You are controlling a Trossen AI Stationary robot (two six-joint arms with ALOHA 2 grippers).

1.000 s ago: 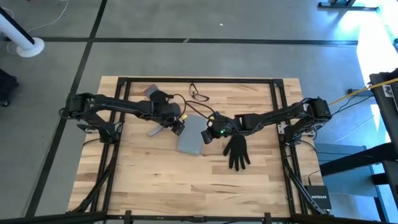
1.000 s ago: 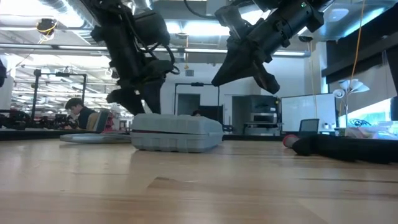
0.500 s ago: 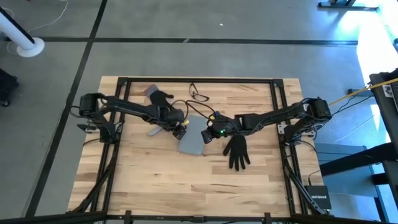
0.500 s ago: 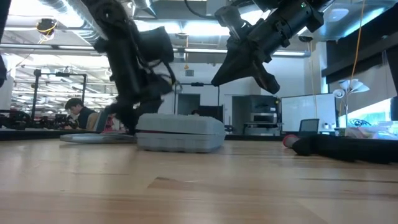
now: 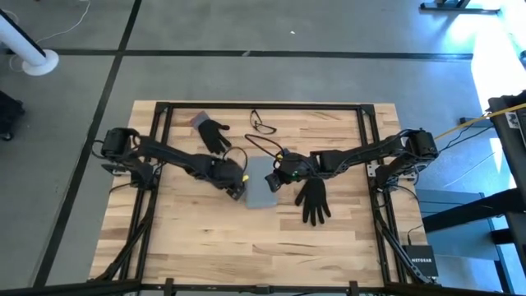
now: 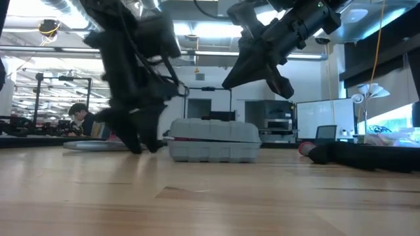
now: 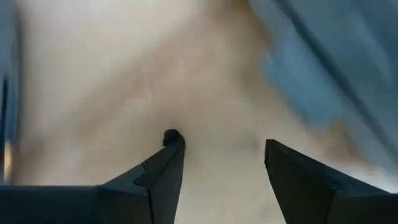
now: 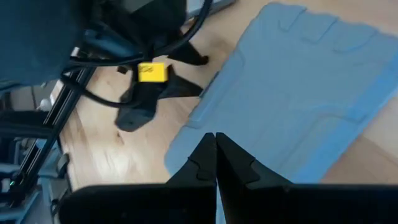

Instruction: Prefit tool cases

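The blue-grey tool case (image 5: pixel 263 182) lies flat and closed on the wooden table, near its middle. My left gripper (image 5: pixel 237 191) is open and points steeply down at the case's left long edge, fingertips near the tabletop (image 6: pixel 141 145). Bare wood shows between its fingers (image 7: pixel 224 155), and the case (image 7: pixel 323 62) is off to one side. My right gripper (image 8: pixel 215 138) is shut. It hangs over the case's top (image 8: pixel 298 93), clear above it in the low view (image 6: pixel 228 84). My left gripper has one finger (image 8: pixel 186 90) right beside the case's left long edge (image 8: pixel 208 87), coming from above and from the table's left. I cannot tell whether it touches the edge. The case rests flat on the table.
One black glove (image 5: pixel 214 134) lies at the far left with a grey cuff. Another glove (image 5: pixel 312 200) lies right of the case. A thin dark loop (image 5: pixel 261 125) sits at the far middle. A person (image 6: pixel 82 118) sits in the room behind.
My left gripper has swung toward the table's near edge and sunk to the tabletop along the case's left side, staying open. The case has slid a little toward the table's right, still flat. My right gripper has kept still above it.
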